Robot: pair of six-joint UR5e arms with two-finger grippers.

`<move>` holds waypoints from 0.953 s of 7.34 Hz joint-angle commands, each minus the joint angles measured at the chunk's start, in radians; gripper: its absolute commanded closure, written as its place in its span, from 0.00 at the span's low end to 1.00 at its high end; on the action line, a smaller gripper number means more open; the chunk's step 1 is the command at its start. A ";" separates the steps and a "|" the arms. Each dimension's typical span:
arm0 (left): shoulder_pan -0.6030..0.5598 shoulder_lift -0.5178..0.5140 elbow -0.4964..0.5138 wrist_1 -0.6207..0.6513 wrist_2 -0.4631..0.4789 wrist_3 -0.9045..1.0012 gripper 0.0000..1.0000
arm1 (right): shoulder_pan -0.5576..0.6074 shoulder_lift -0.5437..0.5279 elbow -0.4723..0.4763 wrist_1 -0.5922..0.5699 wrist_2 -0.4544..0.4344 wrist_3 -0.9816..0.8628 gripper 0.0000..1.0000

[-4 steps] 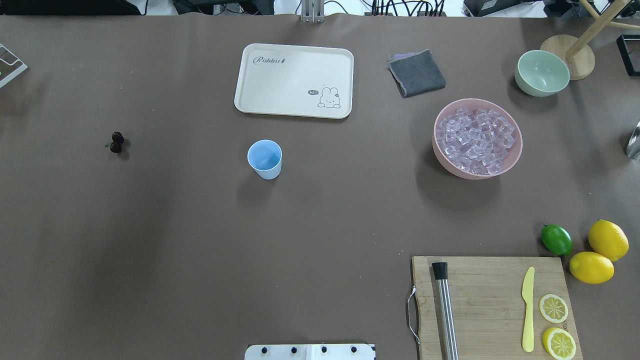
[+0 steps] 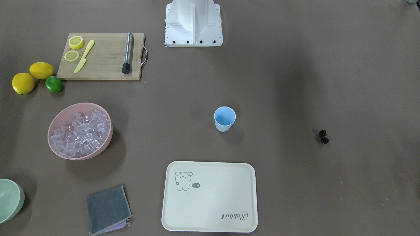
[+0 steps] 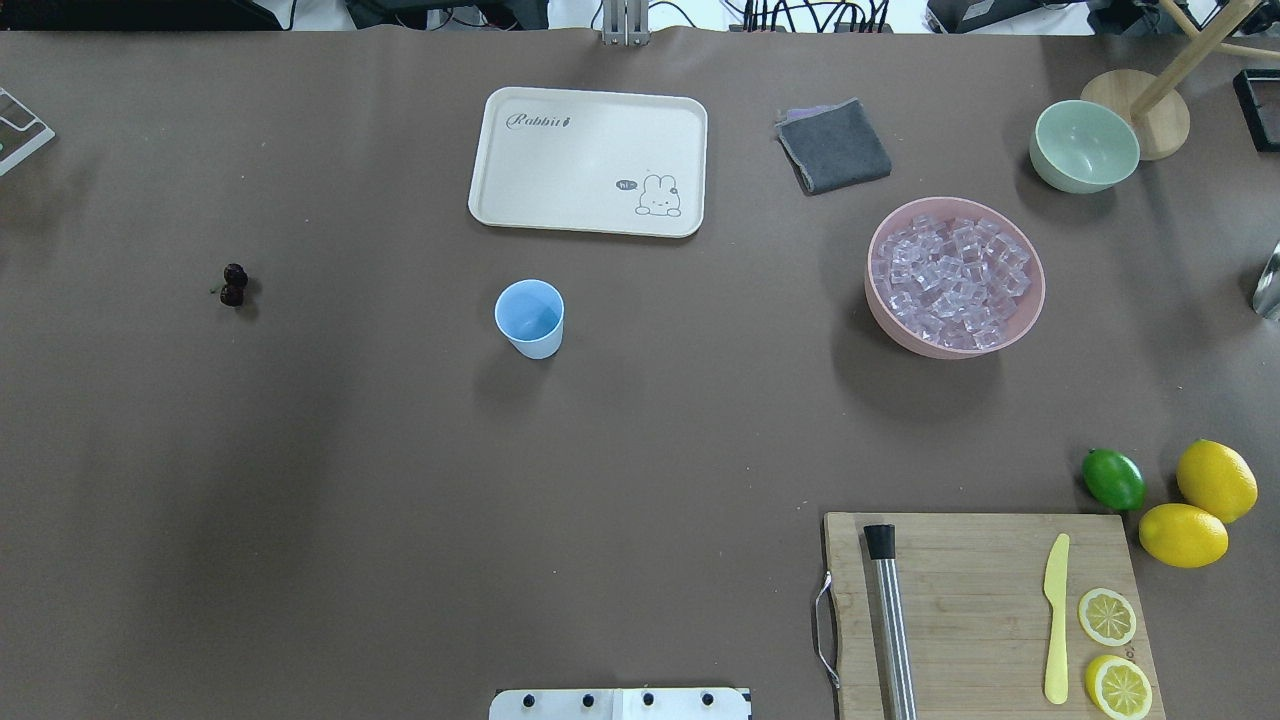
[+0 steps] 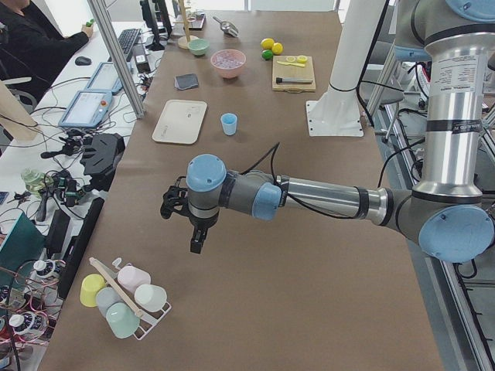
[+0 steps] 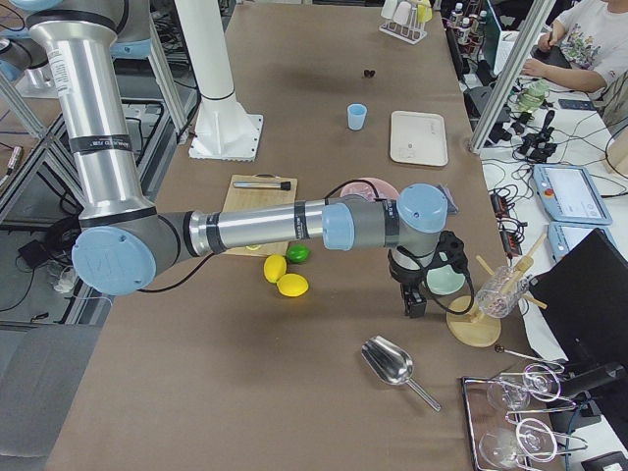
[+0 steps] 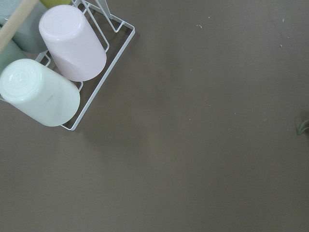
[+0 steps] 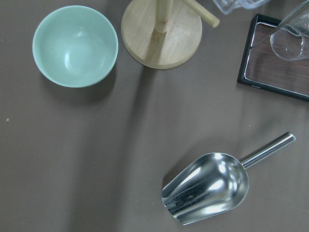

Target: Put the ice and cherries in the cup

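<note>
The light-blue cup (image 3: 530, 318) stands upright and empty near the table's middle; it also shows in the front view (image 2: 224, 118). The dark cherries (image 3: 233, 285) lie as a pair on the bare table far to its left. The ice (image 3: 955, 280) fills a pink bowl (image 3: 1038, 300) to the cup's right. My left gripper (image 4: 197, 239) hangs over the table's left end and shows only in the exterior left view; I cannot tell if it is open. My right gripper (image 5: 416, 302) hangs beyond the pink bowl near a metal scoop (image 7: 207, 188); I cannot tell its state either.
A cream tray (image 3: 588, 160), a grey cloth (image 3: 835, 147) and a pale green bowl (image 3: 1084, 146) lie at the far side. A cutting board (image 3: 980, 600) holds a muddler, knife and lemon slices. A lime (image 3: 1113, 479) and lemons lie beside it. A cup rack (image 6: 63, 63) is under the left wrist.
</note>
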 commanded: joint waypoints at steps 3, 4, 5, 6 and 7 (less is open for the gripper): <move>0.008 -0.034 0.003 -0.003 0.002 -0.042 0.02 | -0.008 -0.013 0.057 0.000 0.025 0.046 0.01; 0.008 -0.046 0.005 -0.003 0.002 -0.043 0.02 | -0.017 -0.015 0.082 0.001 0.025 0.073 0.01; 0.009 -0.045 -0.001 -0.005 0.002 -0.042 0.02 | -0.032 -0.012 0.090 0.001 0.039 0.095 0.01; 0.011 -0.049 0.000 -0.006 0.002 -0.040 0.02 | -0.070 -0.010 0.126 0.001 0.045 0.198 0.01; 0.015 -0.055 0.006 -0.008 0.002 -0.039 0.02 | -0.104 -0.010 0.215 -0.001 0.086 0.268 0.01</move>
